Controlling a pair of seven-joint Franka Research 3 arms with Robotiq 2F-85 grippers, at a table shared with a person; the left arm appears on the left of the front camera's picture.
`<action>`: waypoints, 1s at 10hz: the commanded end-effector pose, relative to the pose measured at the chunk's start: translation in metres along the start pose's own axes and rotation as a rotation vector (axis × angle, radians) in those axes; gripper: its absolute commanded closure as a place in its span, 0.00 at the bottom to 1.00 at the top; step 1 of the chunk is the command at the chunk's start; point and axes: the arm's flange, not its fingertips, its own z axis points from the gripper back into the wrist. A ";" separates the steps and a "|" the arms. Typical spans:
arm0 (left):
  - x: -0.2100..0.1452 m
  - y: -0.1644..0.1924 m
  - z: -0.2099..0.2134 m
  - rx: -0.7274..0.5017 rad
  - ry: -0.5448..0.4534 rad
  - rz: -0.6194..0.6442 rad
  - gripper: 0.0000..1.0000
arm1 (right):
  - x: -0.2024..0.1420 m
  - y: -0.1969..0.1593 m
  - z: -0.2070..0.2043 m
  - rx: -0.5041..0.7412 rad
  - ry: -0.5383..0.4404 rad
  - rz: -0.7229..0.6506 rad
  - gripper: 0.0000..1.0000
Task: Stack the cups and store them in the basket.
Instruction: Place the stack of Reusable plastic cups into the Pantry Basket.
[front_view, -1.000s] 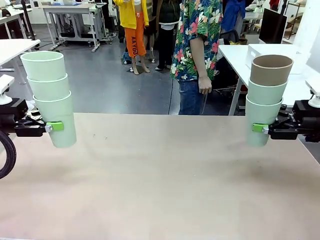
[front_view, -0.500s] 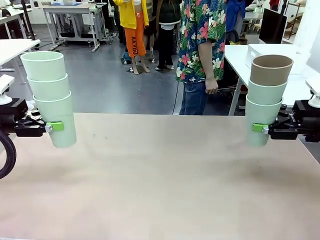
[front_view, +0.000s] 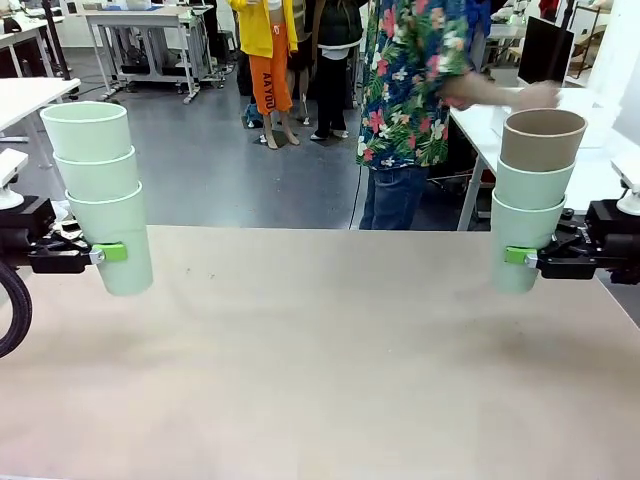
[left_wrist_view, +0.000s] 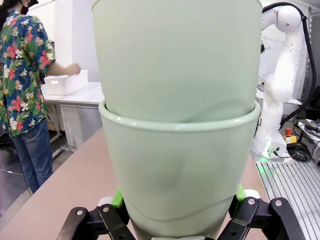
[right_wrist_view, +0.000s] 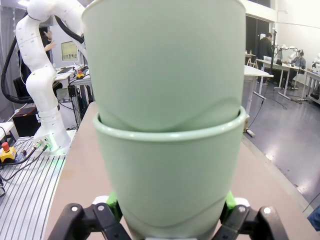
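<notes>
My left gripper (front_view: 118, 254) is shut on the bottom cup of a stack of three pale mint cups (front_view: 98, 190), held upright above the table's left edge. In the left wrist view the stack (left_wrist_view: 177, 125) stands between the green pads of that gripper (left_wrist_view: 179, 200). My right gripper (front_view: 522, 257) is shut on a second stack (front_view: 532, 200): two mint cups with a brown cup (front_view: 542, 138) on top, at the table's right edge. The right wrist view has this stack (right_wrist_view: 167, 125) between the fingers of its gripper (right_wrist_view: 171, 202). The white basket (left_wrist_view: 65, 84) sits on a side table, and a person's hand reaches toward it.
The tan table (front_view: 320, 350) lies bare between the two arms. A person in a flowered shirt (front_view: 410, 80) stands at the far edge, reaching right toward the white side table (front_view: 480, 110). The other arm's white base (left_wrist_view: 280, 90) shows behind the left stack.
The person has stepped to the right and stretched an arm out to the basket on the side table. Both grippers and their stacks have stayed still.
</notes>
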 end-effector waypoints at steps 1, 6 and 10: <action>0.003 -0.001 0.000 -0.002 -0.009 -0.007 0.13 | 0.003 0.000 0.000 0.000 -0.001 0.008 0.15; 0.003 -0.001 0.000 -0.002 -0.009 -0.007 0.13 | 0.003 0.000 0.000 0.000 -0.001 0.008 0.15; 0.003 -0.001 0.000 -0.002 -0.009 -0.007 0.13 | 0.003 0.000 0.000 0.000 -0.001 0.008 0.15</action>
